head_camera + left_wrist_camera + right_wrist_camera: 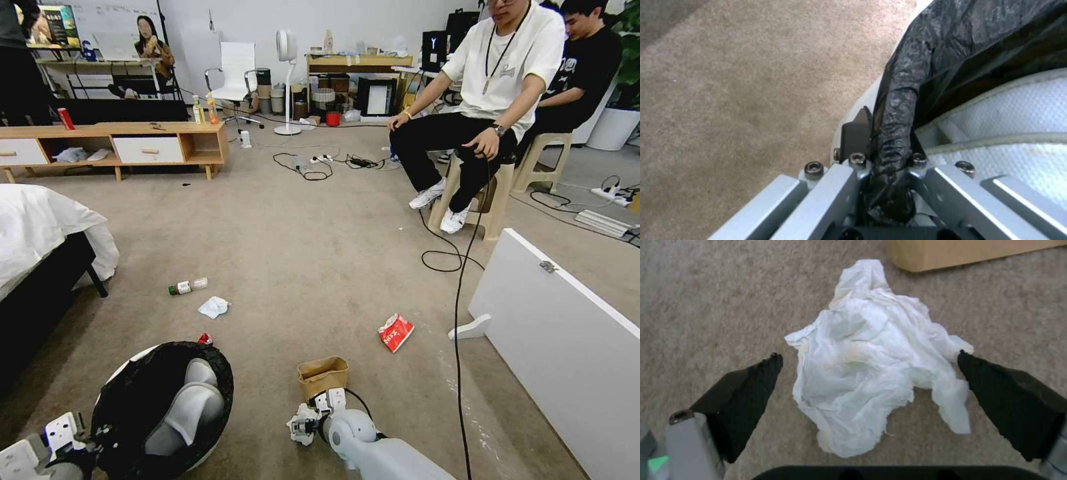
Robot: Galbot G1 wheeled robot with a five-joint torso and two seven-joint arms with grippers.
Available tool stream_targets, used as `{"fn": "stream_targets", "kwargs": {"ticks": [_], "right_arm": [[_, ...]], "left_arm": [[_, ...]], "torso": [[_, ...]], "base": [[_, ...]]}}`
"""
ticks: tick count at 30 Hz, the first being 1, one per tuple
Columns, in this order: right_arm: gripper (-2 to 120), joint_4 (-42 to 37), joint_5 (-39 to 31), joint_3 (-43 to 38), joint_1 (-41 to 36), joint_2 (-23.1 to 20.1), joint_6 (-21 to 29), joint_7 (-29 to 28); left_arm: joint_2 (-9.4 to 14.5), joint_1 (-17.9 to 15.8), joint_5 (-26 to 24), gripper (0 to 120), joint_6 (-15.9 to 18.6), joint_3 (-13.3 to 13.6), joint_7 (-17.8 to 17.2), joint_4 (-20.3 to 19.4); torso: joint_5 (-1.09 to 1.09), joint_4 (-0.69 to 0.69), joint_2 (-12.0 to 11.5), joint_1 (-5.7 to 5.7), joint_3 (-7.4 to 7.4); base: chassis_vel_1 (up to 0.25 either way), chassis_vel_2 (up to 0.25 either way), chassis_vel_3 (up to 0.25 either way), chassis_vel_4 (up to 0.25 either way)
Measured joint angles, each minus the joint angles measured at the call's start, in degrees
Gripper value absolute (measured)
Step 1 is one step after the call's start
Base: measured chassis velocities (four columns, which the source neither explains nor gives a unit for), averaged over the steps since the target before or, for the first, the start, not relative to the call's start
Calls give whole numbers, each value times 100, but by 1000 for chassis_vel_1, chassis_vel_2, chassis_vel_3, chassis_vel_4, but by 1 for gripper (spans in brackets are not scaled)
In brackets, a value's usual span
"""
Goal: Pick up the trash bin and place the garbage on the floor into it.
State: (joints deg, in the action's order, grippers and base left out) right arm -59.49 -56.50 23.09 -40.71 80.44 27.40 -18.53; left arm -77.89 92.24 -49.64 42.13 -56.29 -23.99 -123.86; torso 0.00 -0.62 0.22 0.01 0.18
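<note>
- The right gripper (869, 360) hangs low over the floor (320, 240) with its two black fingers (751, 386) spread wide, one on each side of a crumpled white tissue (871, 363); nothing is held yet, and one pad just touches the tissue's edge.
- To grip well, I judge the fingers should sink until the tips brush the carpet, then close slowly across the thick middle of the tissue, not its thin trailing flap.
- A brown paper bag (323, 375) lies just beyond the tissue; the closing fingers should keep clear of it.
- The left gripper (889, 166) is clamped on the rim of the trash bin (167, 407), pinching the black liner (951, 40), with the bin at the robot's left front.
- More garbage lies farther out: a second tissue (213, 307), a small bottle (187, 287), a red-and-white packet (396, 332) and a small red piece (205, 339) by the bin's far rim.
</note>
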Motion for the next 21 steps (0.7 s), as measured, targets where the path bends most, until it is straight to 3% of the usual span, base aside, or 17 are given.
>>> {"fn": "stream_targets", "kwargs": {"ticks": [11, 21], "right_arm": [[98, 158, 100, 75, 29, 64, -90, 122], [60, 418, 271, 77, 112, 126, -266, 263]], "left_arm": [[10, 2, 22, 1, 0, 28, 6, 26], [-13, -3, 64, 1, 0, 89, 12, 23]], "torso": [[0, 0, 0, 0, 0], [-1, -3, 1, 0, -1]], "base": [[0, 0, 0, 0], [0, 0, 0, 0]]}}
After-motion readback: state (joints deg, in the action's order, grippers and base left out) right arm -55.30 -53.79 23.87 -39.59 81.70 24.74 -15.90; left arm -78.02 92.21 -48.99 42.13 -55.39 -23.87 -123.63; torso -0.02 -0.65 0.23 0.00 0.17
